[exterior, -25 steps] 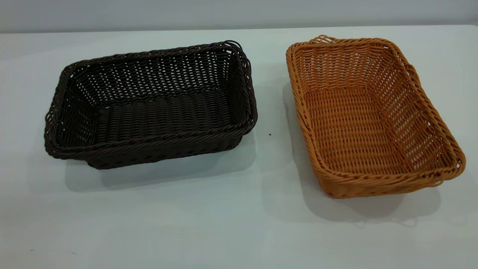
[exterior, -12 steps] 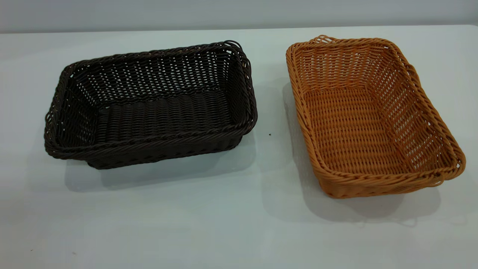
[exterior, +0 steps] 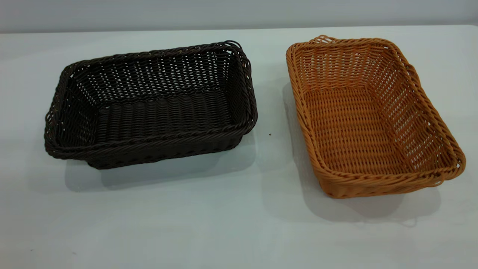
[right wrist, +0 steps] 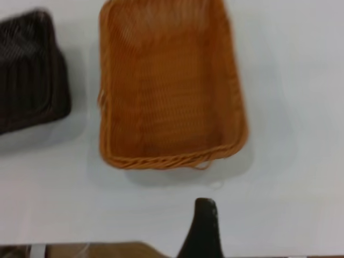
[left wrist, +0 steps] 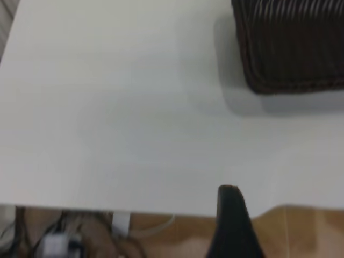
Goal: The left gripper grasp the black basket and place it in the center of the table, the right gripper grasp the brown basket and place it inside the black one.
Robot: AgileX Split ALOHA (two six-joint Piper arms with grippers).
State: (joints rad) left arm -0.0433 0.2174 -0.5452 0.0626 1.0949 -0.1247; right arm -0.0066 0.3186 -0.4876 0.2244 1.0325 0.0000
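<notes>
The black basket (exterior: 157, 112) stands empty on the left part of the white table (exterior: 224, 224), its long side facing the exterior camera. The brown basket (exterior: 358, 127) stands empty to its right, a narrow gap apart, its short side facing the camera. Neither gripper shows in the exterior view. Part of my left gripper (left wrist: 232, 226) shows over the table's edge, well away from a corner of the black basket (left wrist: 293, 48). Part of my right gripper (right wrist: 203, 228) shows over the table's edge, a short way from the brown basket's (right wrist: 169, 86) short side, with the black basket (right wrist: 29, 75) beside it.
The table's edge (left wrist: 134, 209) runs under the left gripper, with brown floor and cables (left wrist: 64, 236) below it. White tabletop lies in front of both baskets. A small dark speck (exterior: 269, 134) lies between the baskets.
</notes>
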